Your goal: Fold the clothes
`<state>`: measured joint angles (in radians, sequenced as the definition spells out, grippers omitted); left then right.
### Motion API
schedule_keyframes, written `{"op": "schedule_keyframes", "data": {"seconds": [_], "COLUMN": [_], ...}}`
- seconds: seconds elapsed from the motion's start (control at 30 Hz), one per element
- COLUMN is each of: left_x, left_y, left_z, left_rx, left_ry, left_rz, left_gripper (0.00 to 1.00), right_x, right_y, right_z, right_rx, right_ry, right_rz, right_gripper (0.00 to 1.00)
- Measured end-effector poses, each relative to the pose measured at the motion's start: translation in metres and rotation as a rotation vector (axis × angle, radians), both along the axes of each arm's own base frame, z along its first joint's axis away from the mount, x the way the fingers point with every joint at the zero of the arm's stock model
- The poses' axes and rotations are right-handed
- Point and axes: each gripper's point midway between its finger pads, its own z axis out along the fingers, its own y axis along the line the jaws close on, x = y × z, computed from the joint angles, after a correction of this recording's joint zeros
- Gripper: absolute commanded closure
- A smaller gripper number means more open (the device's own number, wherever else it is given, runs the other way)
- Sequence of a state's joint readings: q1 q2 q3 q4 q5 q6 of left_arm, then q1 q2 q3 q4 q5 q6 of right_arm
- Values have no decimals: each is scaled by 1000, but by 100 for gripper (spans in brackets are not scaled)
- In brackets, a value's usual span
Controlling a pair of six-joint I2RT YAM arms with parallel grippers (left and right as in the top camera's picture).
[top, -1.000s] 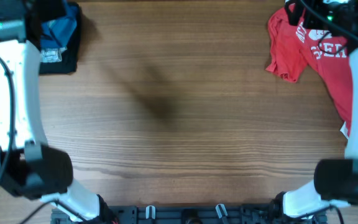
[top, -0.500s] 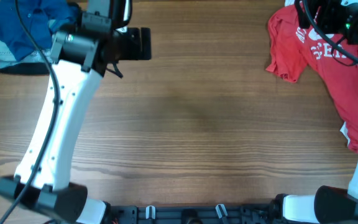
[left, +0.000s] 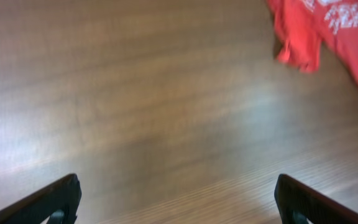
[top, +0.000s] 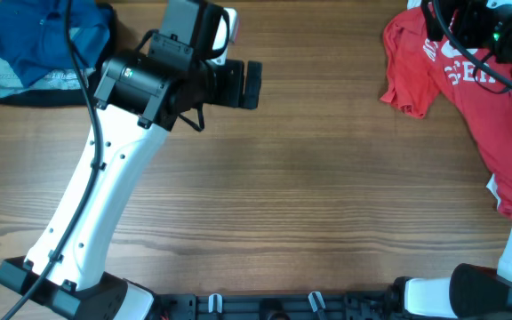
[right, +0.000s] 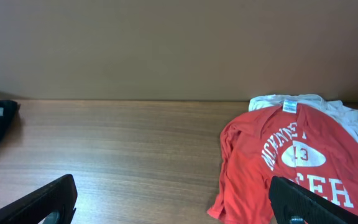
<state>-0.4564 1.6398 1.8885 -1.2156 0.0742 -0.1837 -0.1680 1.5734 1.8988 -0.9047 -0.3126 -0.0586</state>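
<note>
Gaping empty, both arms' jaws — red T-shirt (top: 478,116) far right; blue shirt (top: 34,36) far left

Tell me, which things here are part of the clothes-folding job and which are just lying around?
Part of the job:
- red T-shirt, at the table's right end
- dark blue shirt, bunched in the far left corner

Just lying about:
- pale folded garment, showing from under the blue shirt
- black garment, at the bottom of that same pile

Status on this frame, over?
Both open, empty: left gripper over bare table, right gripper facing the red T-shirt. It lies unfolded; blue shirt heaped at left. Nothing blocking.
</note>
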Motion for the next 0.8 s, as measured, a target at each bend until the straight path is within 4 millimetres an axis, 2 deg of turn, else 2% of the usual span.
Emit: {"op": "schedule_keyframes", "data": {"seconds": [0.07, 0.13, 0.23, 0.3, 0.4, 0.43, 0.47, 0.53, 0.63, 0.67, 0.73, 0.77, 0.8], "left_x": [-12, -14, -3, 7, 27, 29, 32, 33, 38, 39, 36, 34, 28], "left_y": [5, 8, 13, 25, 59, 67, 86, 109, 137, 147, 158, 164, 170], "left_z": [-8, -10, -3, 10, 47, 56, 69, 86, 113, 118, 117, 114, 100], "left_rx": [39, 65, 71, 58, 15, 7, -3, -15, -46, -59, -81, -95, -107], "left_ry": [48, 51, -6, -64, -209, -238, -281, -343, -497, -567, -644, -697, -727], "left_rz": [-22, -38, -29, 7, 109, 132, 181, 238, 309, 333, 351, 357, 362], "left_gripper": [0, 0, 0, 0, 0, 0, 0, 0, 0, 0, 0, 0, 0], "right_x": [0, 0, 0, 0, 0, 0, 0, 0, 0, 0, 0, 0, 0], "right_y": [0, 0, 0, 0, 0, 0, 0, 0, 0, 0, 0, 0, -1], "right_z": [0, 0, 0, 0, 0, 0, 0, 0, 0, 0, 0, 0, 0], "right_rx": [0, 0, 0, 0, 0, 0, 0, 0, 0, 0, -1, -2, -2], "right_ry": [0, 0, 0, 0, 0, 0, 0, 0, 0, 0, 0, -1, 0], "right_rz": [0, 0, 0, 0, 0, 0, 0, 0, 0, -1, -1, -2, -3], "right_gripper": [0, 0, 0, 0, 0, 0, 0, 0, 0, 0, 0, 0, 0]}}
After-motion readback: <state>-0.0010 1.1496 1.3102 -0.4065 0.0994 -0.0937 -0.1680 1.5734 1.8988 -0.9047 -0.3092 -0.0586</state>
